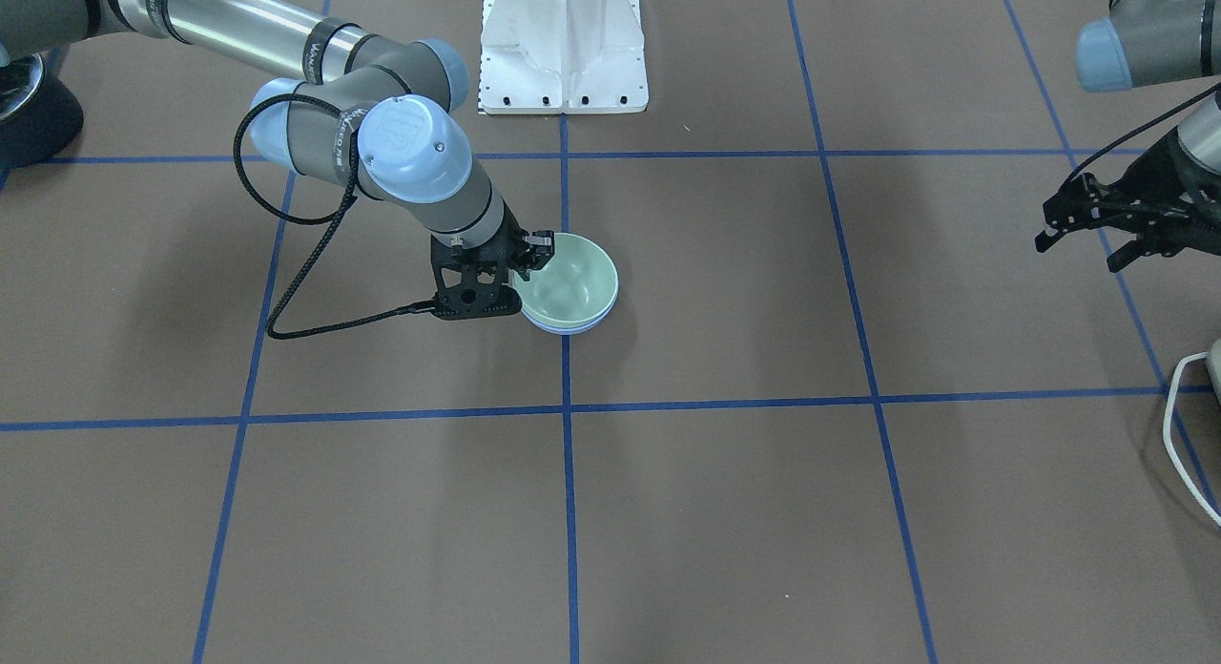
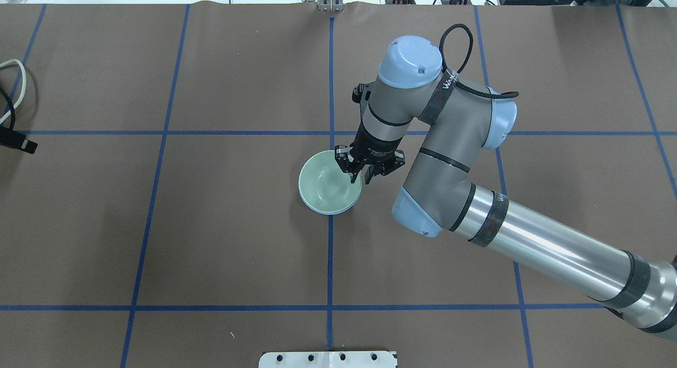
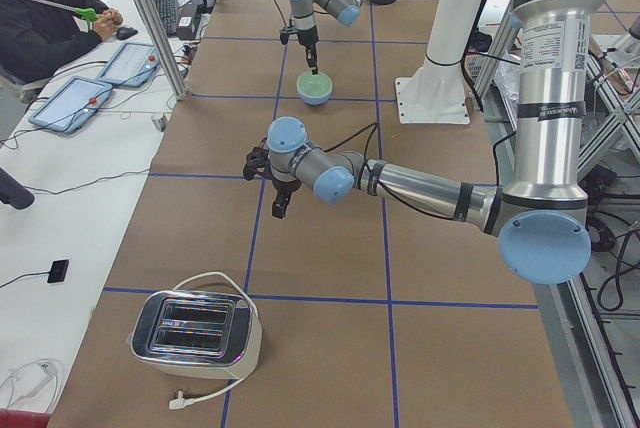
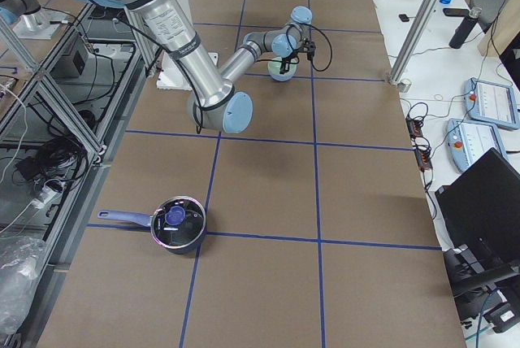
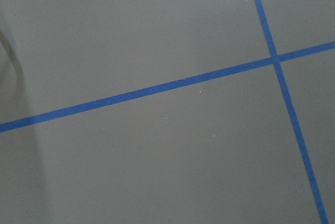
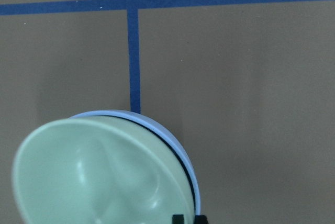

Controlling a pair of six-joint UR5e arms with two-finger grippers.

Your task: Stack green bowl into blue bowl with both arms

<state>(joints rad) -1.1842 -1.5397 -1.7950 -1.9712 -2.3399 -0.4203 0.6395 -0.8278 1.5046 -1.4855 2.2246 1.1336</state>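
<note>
Evidently my right gripper [image 2: 360, 175] is opening to let go of the green bowl's rim, with the bowl already set inside the blue bowl [image 1: 569, 329].

A robotics lab: tape-gridded table [image 2: 238, 225], aluminium framing [image 3: 152, 18], operator's teach pendants [image 3: 72, 103].

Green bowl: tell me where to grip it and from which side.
Pinch the green bowl by its thin rim from above, one finger inside, one outside. It sits nested in the blue bowl, so its outer wall is mostly covered. The rim beside the right gripper is nearest.
</note>
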